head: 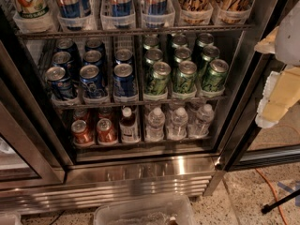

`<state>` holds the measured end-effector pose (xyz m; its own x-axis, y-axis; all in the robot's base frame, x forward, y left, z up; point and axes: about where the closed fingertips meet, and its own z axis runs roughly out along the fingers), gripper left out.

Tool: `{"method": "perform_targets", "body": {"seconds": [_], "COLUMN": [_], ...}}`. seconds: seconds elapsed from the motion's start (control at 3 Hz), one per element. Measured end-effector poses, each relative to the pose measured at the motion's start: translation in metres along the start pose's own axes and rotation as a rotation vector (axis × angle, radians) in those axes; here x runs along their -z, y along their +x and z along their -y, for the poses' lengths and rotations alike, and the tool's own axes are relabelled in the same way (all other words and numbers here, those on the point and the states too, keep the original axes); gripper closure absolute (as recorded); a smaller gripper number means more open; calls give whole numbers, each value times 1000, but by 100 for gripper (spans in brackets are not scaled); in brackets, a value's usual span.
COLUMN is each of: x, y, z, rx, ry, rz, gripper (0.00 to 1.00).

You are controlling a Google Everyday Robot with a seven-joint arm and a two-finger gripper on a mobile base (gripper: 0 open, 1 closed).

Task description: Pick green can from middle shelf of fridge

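The fridge fills the view with its door open. On the middle shelf, several light-green cans stand in three lanes on the right; the front ones are the left green can, the middle one and the right one. Dark blue cans fill the left lanes. My gripper, white and cream-yellow, hangs at the right edge of the view. It is outside the fridge, right of the green cans and apart from them. It holds nothing that I can see.
Tall slim cans stand on the rack above. Below are red-orange cans, a dark bottle and water bottles. A dark door frame lies between gripper and cans. A clear plastic bin, an orange cable and a black stand leg are on the floor.
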<state>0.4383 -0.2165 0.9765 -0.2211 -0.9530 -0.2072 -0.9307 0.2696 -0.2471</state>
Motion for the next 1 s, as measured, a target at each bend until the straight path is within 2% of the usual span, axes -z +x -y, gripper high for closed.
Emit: {"method": "perform_targets", "body": {"seconds": [0.33, 0.67, 1.0], "x": [-8, -29, -59], "y": [-1, -1, -5], "z": [-1, -8, -23], "rx": [-5, 0, 10], "ry": [10, 22, 35], "rz": [-4, 11, 89], "gripper": [0, 0, 0]}}
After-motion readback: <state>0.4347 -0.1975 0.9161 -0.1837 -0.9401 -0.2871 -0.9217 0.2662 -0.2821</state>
